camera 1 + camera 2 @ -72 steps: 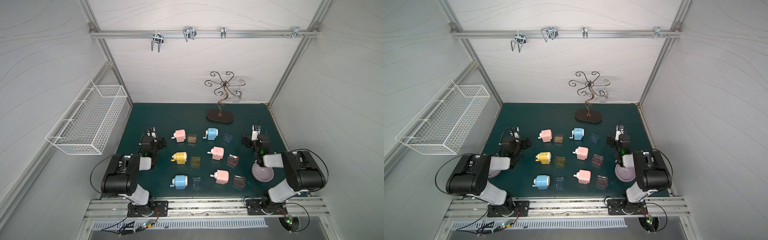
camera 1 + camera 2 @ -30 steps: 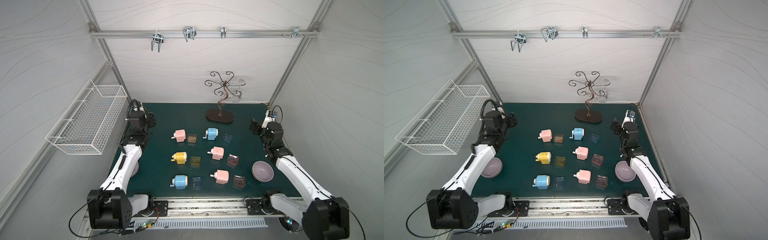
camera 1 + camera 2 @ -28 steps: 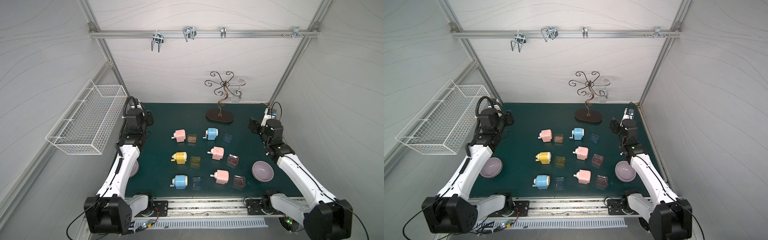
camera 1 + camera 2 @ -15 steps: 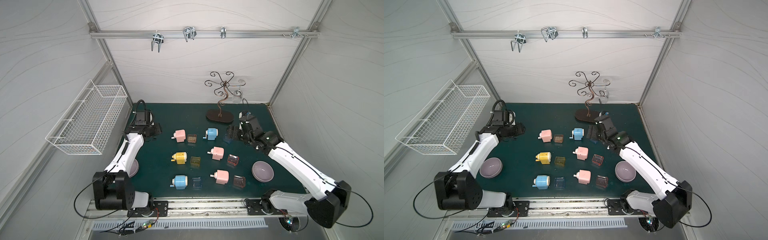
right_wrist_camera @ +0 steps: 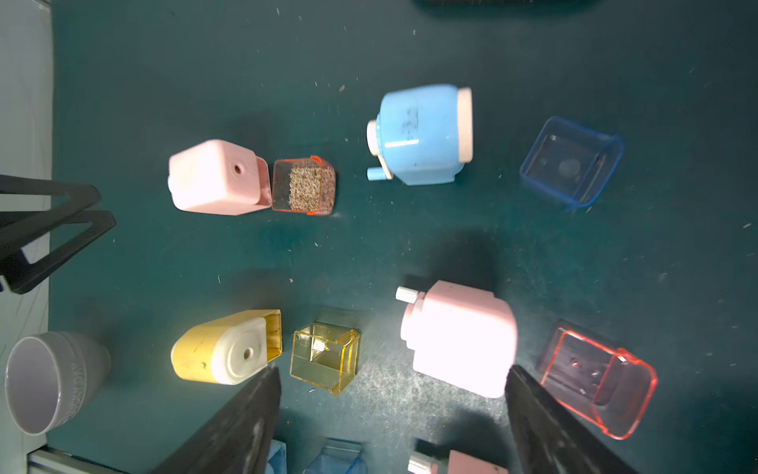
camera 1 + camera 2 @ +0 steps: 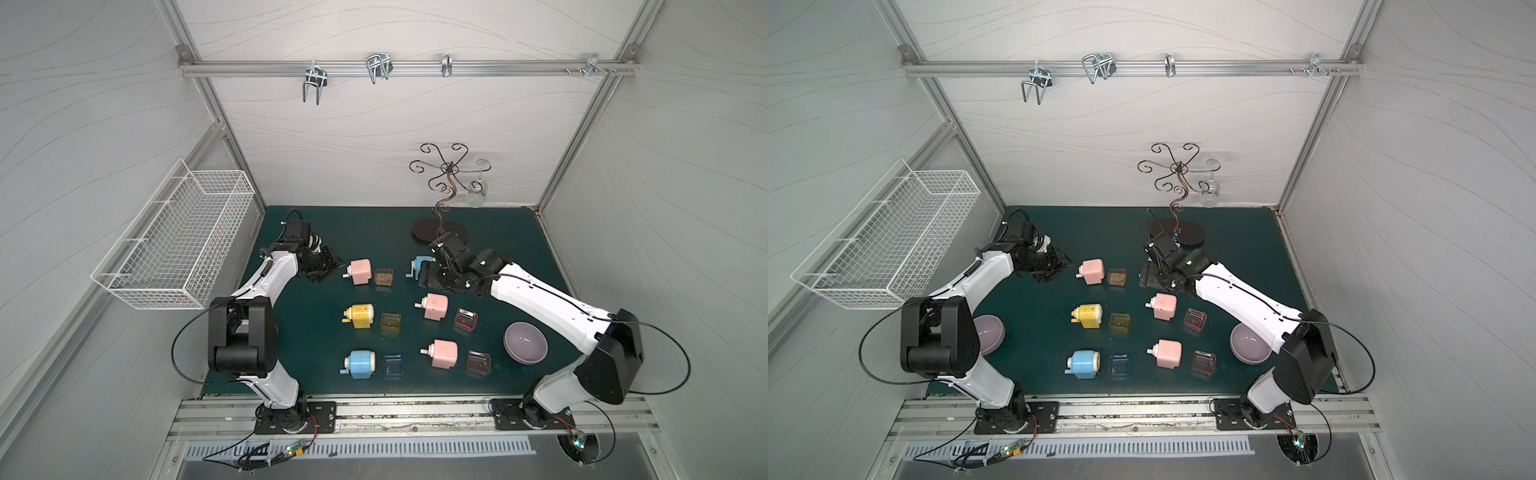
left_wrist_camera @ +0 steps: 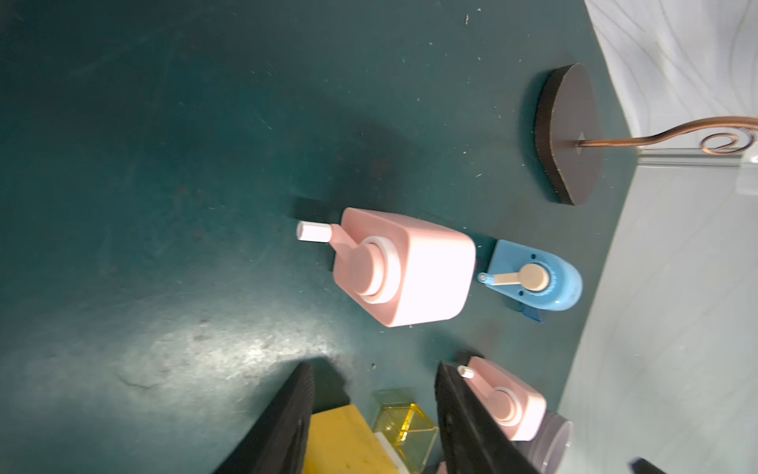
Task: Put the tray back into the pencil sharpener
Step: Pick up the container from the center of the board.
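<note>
Hovering wide open, the right gripper (image 5: pixel 393 369) should pinch the likely light, stiff, slippery shavings-filled tray (image 5: pixel 572 162) across its side walls; the left gripper (image 7: pixel 374 365) sits half-open, empty.

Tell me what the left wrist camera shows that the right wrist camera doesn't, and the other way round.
Only the left wrist view shows the stand's copper stem. Only the right wrist view shows the shavings-filled tray and the red tray. Both show the back-row pink sharpener, the back-row blue sharpener and the yellow tray.
</note>
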Robot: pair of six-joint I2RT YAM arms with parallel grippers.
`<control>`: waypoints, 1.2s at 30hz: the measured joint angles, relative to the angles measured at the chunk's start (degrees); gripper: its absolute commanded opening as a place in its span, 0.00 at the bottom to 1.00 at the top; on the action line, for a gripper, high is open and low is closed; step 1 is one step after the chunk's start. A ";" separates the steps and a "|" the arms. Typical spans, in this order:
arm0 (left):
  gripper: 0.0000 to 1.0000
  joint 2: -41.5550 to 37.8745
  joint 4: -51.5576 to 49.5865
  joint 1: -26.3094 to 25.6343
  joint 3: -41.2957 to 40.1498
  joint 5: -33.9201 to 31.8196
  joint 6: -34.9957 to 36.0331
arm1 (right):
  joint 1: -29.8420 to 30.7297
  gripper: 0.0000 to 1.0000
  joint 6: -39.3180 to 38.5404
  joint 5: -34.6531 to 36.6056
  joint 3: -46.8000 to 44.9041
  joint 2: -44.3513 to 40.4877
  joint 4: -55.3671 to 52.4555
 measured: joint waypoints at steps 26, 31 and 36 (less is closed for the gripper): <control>0.50 10.40 -0.87 -4.83 6.99 -0.61 5.07 | 0.07 0.82 2.34 -12.52 23.04 25.42 -1.75; 0.49 11.76 -1.79 -4.76 7.82 -1.64 6.36 | 0.07 0.81 3.41 -14.12 26.16 28.61 -2.03; 0.45 12.68 -2.47 -4.72 8.90 -1.77 7.45 | 0.07 0.80 4.11 -14.95 29.18 31.26 -2.75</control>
